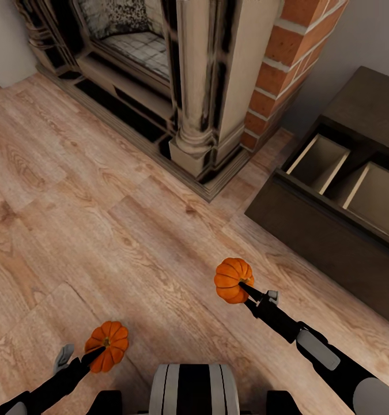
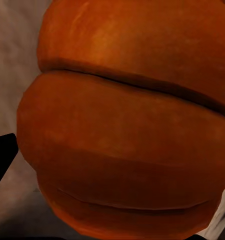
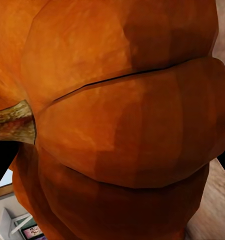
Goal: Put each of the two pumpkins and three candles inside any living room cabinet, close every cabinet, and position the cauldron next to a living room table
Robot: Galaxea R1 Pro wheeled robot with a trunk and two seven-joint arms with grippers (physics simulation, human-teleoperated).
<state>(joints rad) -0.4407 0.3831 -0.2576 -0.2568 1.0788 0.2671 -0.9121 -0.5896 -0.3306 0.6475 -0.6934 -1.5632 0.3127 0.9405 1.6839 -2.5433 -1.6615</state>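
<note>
One pumpkin (image 1: 234,280) sits clamped in the right gripper (image 1: 244,285), held above the wood floor (image 1: 102,219) near the cabinet (image 1: 332,242) with its drawer open; the other pumpkin (image 1: 107,345) is clamped in the left gripper (image 1: 96,351). Both grips look shallow on round ribs, so a fast swing toward the drawer may let one slip and roll away

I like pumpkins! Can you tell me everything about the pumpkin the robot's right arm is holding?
The right pumpkin is small, bright orange and round, with deep ribs and a short brownish stem. It looks smooth and matte. The right claw is shut on it, holding it up above the wooden floor, not far from the open drawer of the dark cabinet.
</note>
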